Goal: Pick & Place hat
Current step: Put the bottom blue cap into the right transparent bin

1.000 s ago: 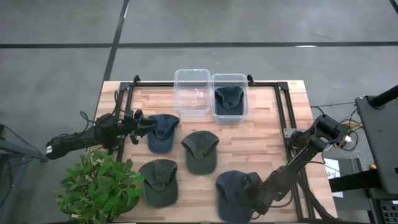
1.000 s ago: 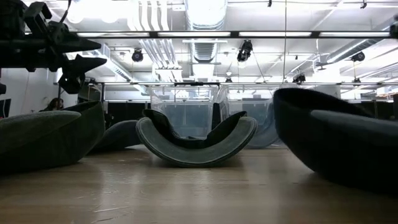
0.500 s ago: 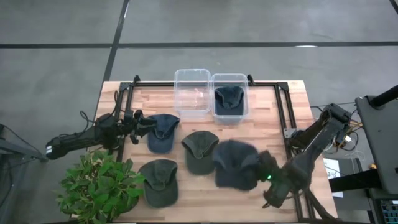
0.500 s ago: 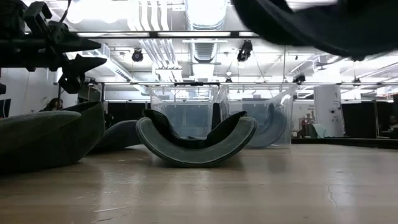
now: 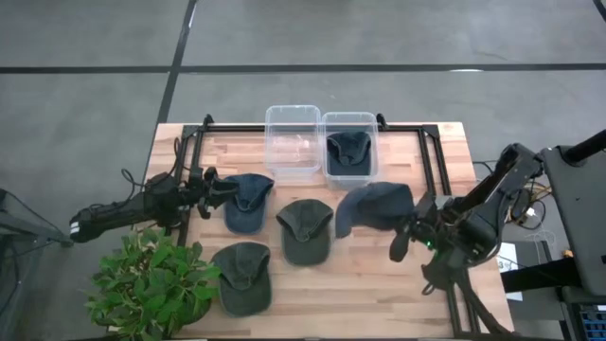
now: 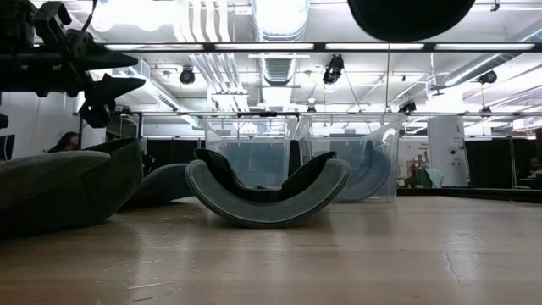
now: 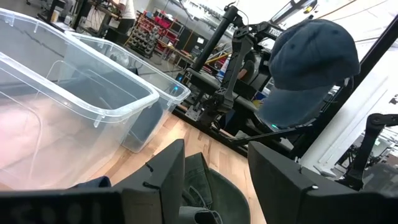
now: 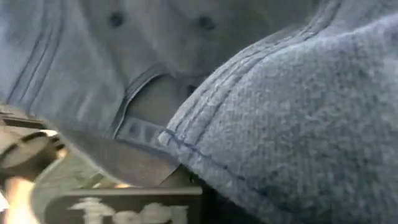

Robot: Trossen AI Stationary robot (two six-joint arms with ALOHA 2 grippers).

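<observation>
The step in hand is the carry: the right end effector (image 5: 414, 230) is clamped on a blue hat (image 5: 374, 208) and holds it in the air above the right part of the worktop (image 5: 398, 284), just short of the two clear bins at the far edge. The right bin (image 5: 349, 147) already contains one hat; the left bin (image 5: 293, 142) appears empty. The left end effector (image 5: 210, 183) waits at the left side with its fingers apart, beside another blue hat (image 5: 245, 201); two green hats (image 5: 305, 230) (image 5: 241, 275) lie near the middle and front. The next move calls for travel toward a bin, centring the hat over the opening, and releasing only once the brim clears the rim. Compared with one second ago, the carried hat has left the front right of the worktop and moved up and toward the bins; the left arm has not moved.
</observation>
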